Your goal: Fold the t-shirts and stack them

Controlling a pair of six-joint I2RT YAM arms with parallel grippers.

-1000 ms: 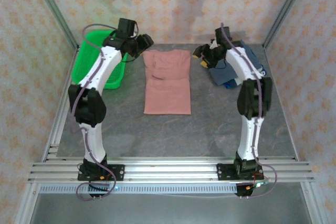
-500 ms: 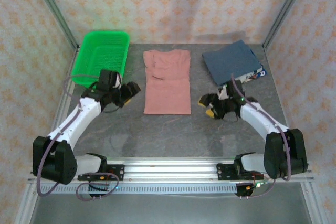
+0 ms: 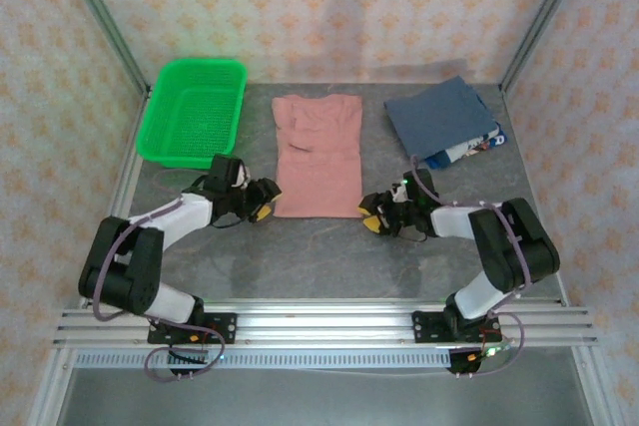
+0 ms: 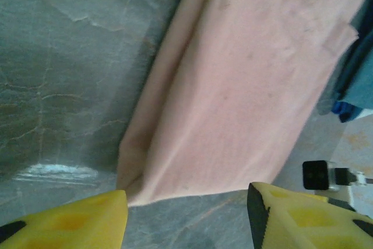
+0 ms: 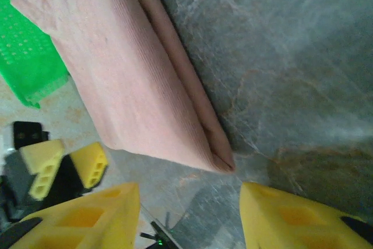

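Grey stone-look table (image 3: pixel 329 251), patterned walls. Pink t-shirt (image 3: pixel 319 157) lies mid-table, folded lengthwise. Blue t-shirt (image 3: pixel 439 119) sits folded far right. Left end effector (image 3: pixel 265 199) and right end effector (image 3: pixel 371 213) are both open and empty at the pink shirt's near corners. Likely next: pinch both corners, fold the hem toward the collar.

left gripper (image 3: pixel 263 213), right gripper (image 3: pixel 370 222) dropped to pink shirt (image 3: pixel 319 157)
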